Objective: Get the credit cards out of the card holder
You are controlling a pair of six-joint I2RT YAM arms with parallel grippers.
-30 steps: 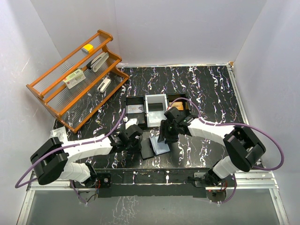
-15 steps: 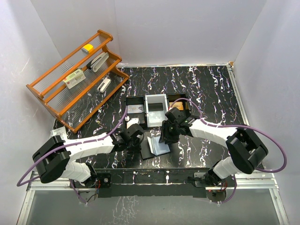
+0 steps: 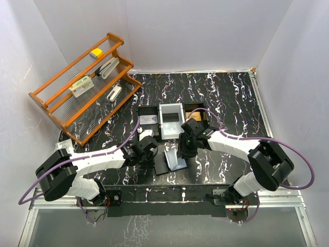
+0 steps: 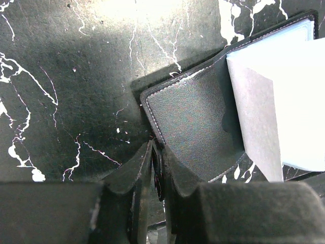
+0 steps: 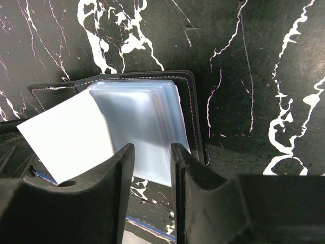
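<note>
The card holder [image 3: 165,162] lies open on the marble table, black outside, with glossy pale blue pockets [image 5: 147,127] inside. My left gripper [image 4: 157,155] is shut on the left edge of its black left flap [image 4: 193,122]. My right gripper [image 5: 151,152] hovers over the right half, jaws a finger-width apart above the near edge of the pocket stack, with nothing clamped. One pale leaf [image 5: 66,134] stands lifted toward the left; it also shows as the pale leaf [image 4: 264,91] in the left wrist view. The credit cards are hidden; none shows in the pockets.
A black three-compartment tray [image 3: 171,121] sits just behind the holder, with a pale card-like item in its left bay and a tan one in its right. An orange wooden rack [image 3: 82,87] with small items stands at the back left. White walls enclose the table.
My left jaws have closed onto the black flap. My right jaws have narrowed, and the pale leaf now stands more upright between the two grippers.
</note>
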